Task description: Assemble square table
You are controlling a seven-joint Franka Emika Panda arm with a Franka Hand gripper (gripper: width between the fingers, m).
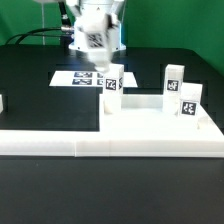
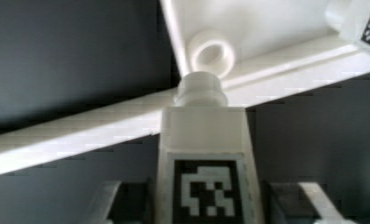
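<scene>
The white square tabletop slab (image 1: 150, 118) lies flat against the long low white wall. My gripper (image 1: 107, 70) is shut on a white tagged leg (image 1: 111, 84) and holds it upright over the slab's near corner on the exterior view's left. In the wrist view the leg (image 2: 203, 130) sits between my fingers (image 2: 121, 203), and its screw tip (image 2: 200, 84) is just short of a round hole (image 2: 214, 50) in the slab (image 2: 271, 35). Two more tagged legs (image 1: 175, 78) (image 1: 188, 100) stand at the slab's right side.
The marker board (image 1: 75, 78) lies on the black table behind the gripper. The long low white wall (image 1: 110, 146) runs along the front. Another white piece (image 1: 2, 102) shows at the left edge. A tag (image 2: 363, 25) shows in the corner of the wrist view.
</scene>
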